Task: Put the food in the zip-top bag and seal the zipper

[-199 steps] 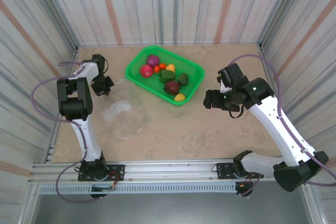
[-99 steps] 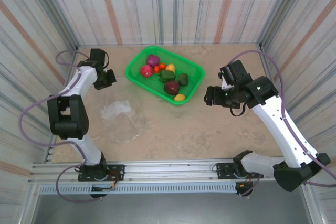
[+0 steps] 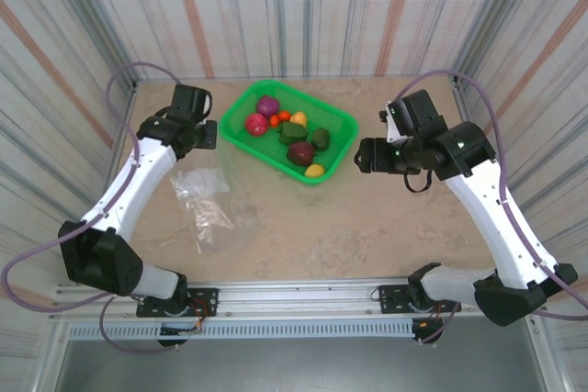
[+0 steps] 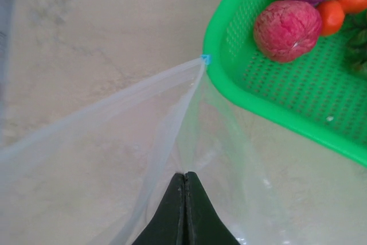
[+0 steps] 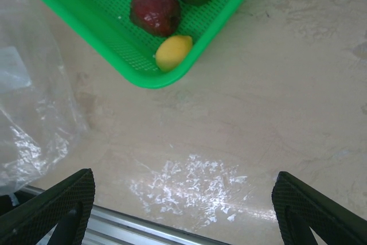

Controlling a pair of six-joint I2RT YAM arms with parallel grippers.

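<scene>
As left hand (image 4: pixel 184 177) advanced, zip-top bag (image 3: pixel 204 201) followed.

Bare table (image 3: pixel 367 227) centre-right; basket (image 3: pixel 227 117) far centre, bag (image 3: pixel 204 192) left, seemingly touching basket.

The left arm (image 3: pixel 129 183) bends out to the side and reaches far forward. Its left gripper (image 4: pixel 184 181) is squeezed tight, pinching the zip-top bag (image 4: pixel 103 136). The right arm (image 3: pixel 499 208) reaches forward too. The right gripper (image 5: pixel 183 202) points down, its fingers (image 5: pixel 57 205) spread wide apart.
</scene>
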